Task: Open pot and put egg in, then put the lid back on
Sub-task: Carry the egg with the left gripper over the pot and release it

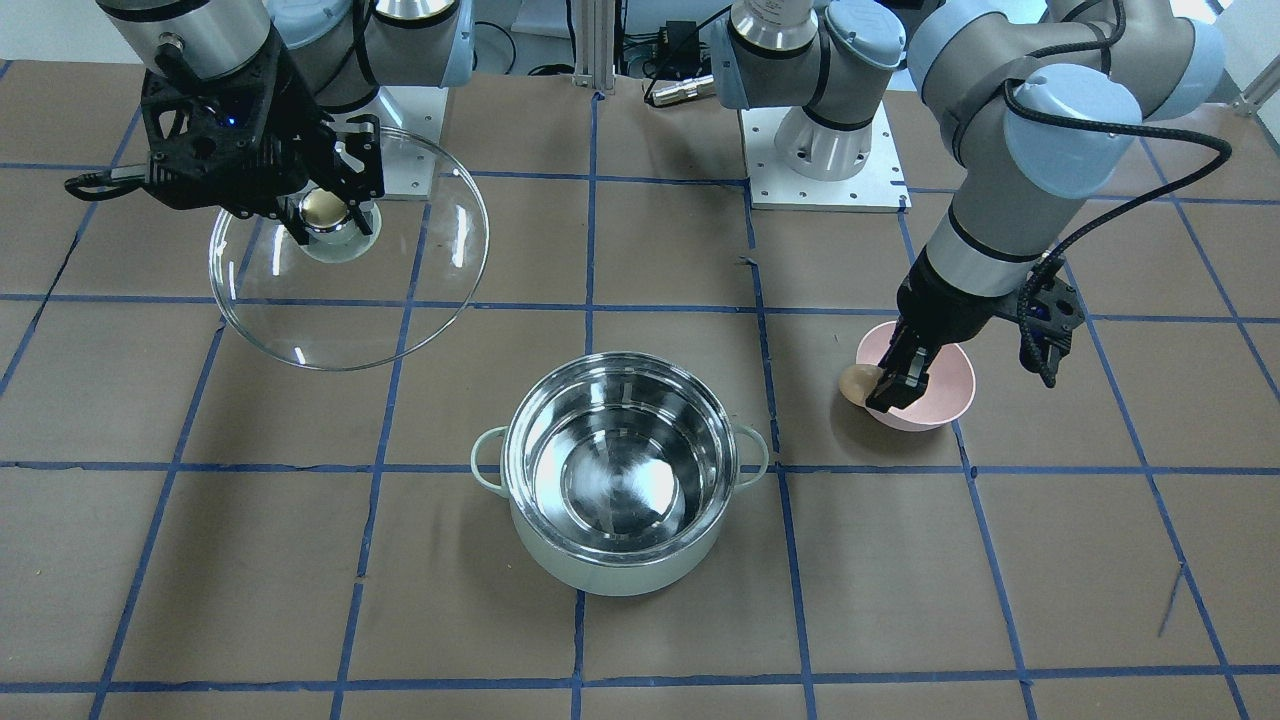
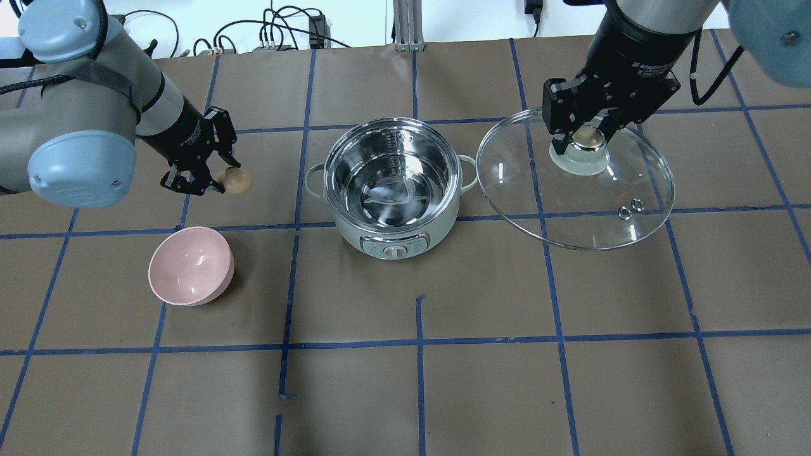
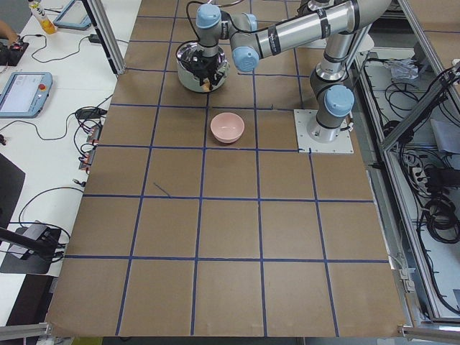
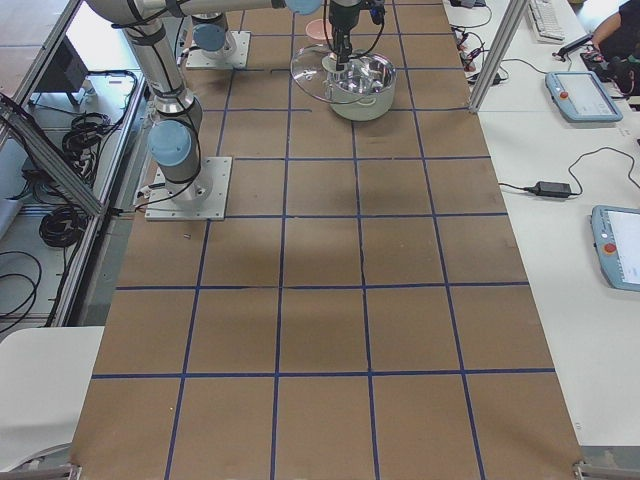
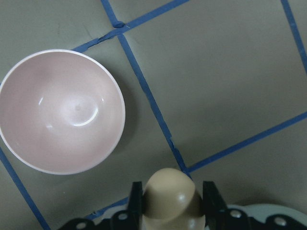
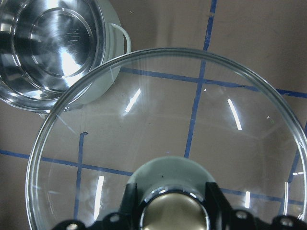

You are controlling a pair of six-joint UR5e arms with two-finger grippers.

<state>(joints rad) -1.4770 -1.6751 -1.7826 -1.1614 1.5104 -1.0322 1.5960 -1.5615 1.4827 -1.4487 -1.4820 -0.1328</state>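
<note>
Pot (image 2: 355, 231) mouth uncovered and open from above, lid (image 2: 570, 202) held aloft beside it in the right tool (image 2: 586, 134), pink bowl (image 2: 190, 266) well apart on the tabletop (image 2: 443, 380)

L arm (image 2: 76, 126) comes in low, elbow bent, forearm slanting down to wrist. L gripper (image 2: 225, 181) upright, fingers (image 5: 135, 196) pointing almost straight down, closed on egg (image 2: 239, 182): one finger each side, egg's end poking out past fingertips. R arm (image 2: 640, 38) drops steeply, wrist approx vertical. R gripper (image 2: 588, 134) points straight down, its fingers clamped either side of knob (image 2: 589, 137) of lid (image 2: 570, 196), w/ the glass spreading out beneath the fingertips. The two grippers are well apart.
</note>
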